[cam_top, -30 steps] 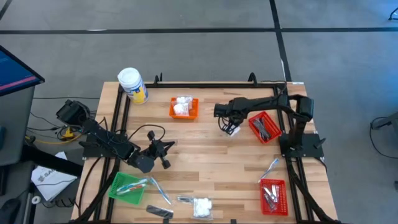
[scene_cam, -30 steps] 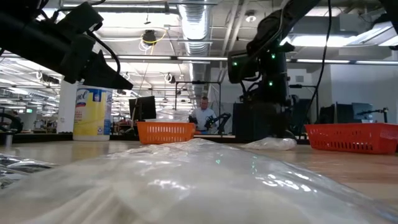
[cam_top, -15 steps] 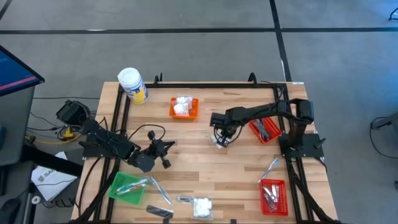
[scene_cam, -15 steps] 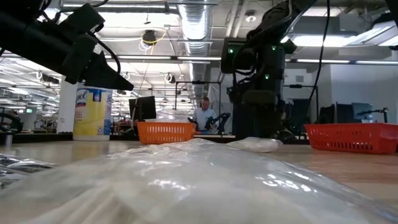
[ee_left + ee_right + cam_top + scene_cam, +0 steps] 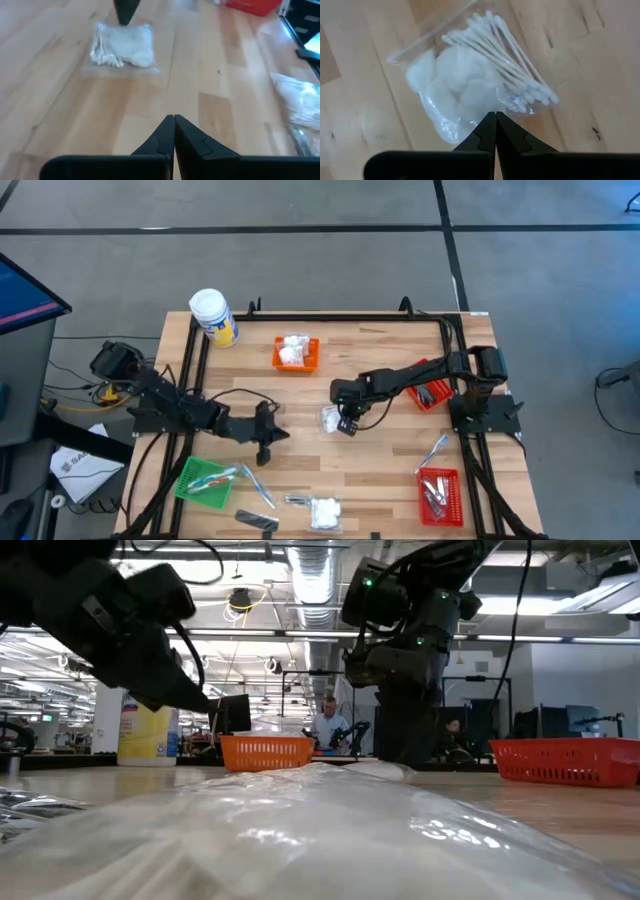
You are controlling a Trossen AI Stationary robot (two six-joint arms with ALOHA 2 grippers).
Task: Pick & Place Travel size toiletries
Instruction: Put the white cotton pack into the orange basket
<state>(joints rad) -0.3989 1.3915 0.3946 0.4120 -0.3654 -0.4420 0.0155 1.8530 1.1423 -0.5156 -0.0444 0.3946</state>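
A clear-wrapped packet of cotton swabs and white cotton balls point(image 5: 329, 418) sits at the table's centre, with my right gripper point(image 5: 343, 423) shut on it from above. The right wrist view fills with the same packet point(image 5: 470, 85). My left gripper point(image 5: 268, 440) is shut and holds nothing, over bare wood left of centre; its wrist view looks across at that packet point(image 5: 122, 45). More toiletries lie near the front edge: a white packet point(image 5: 322, 510), a dark sachet point(image 5: 256, 521), thin sticks point(image 5: 259, 486) and, at the right, a silvery stick point(image 5: 433, 450). My right gripper pinches the clear wrapper at one edge of the packet point(image 5: 489, 106), by the swab tips, between its two fingertips. The fingers come from above, pointing steeply down. The packet spreads flat at table height; whether it touches the wood I cannot tell.
An orange basket point(image 5: 295, 353) with white packets stands at the far middle. One red basket point(image 5: 427, 387) sits under my right arm and another point(image 5: 437, 493) at the near right. A green basket point(image 5: 207, 479) is at the near left. A white-lidded jar point(image 5: 213, 315) stands at the far left.
My right gripper has travelled from beside the red basket toward the table's left and near edges, to the centre. It has tipped to point more steeply down, and the packet has come along at table height. My left gripper has turned at the wrist and swung slightly toward the near edge.
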